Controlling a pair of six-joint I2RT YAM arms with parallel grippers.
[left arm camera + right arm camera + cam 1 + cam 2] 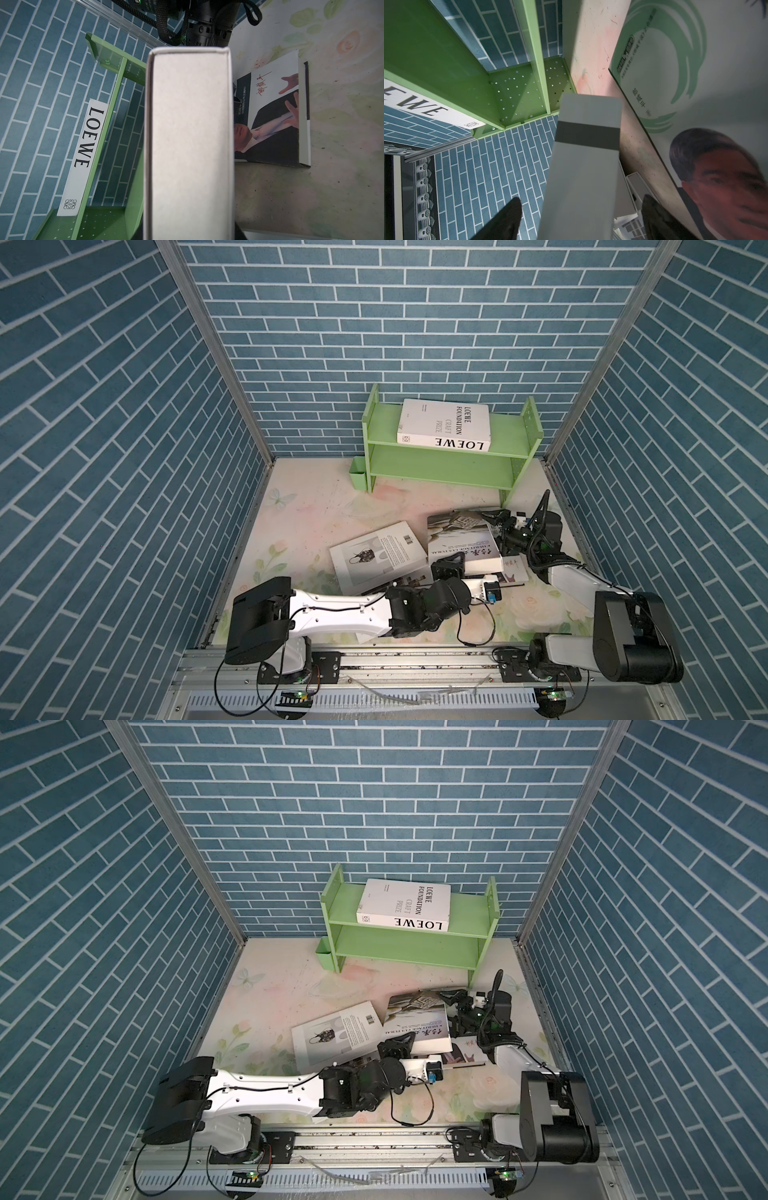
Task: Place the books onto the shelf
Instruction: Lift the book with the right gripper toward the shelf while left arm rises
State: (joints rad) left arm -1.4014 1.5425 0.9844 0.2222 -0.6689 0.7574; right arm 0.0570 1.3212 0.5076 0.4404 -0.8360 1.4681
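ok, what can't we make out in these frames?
Left jaws' grip: page edge of the thick white HERITAGE CULTURAL hardback fills the left wrist view; too small in top views.
Book count: black-and-white left arm covers part of the pile in both top views.
Glossy suited-man portrait book: mostly under that hardback in top views, cut by the frame edge in the right wrist view.
Light green wooden shelf lower tier: rear hidden by upper board.

Four books show: white LOEWE book [444,425], white barcoded book [374,556], pale HERITAGE CULTURAL book [457,531], suited-man portrait book [270,124]. There is one light green wooden two-tier shelf [436,468] and one small green cup [357,475].
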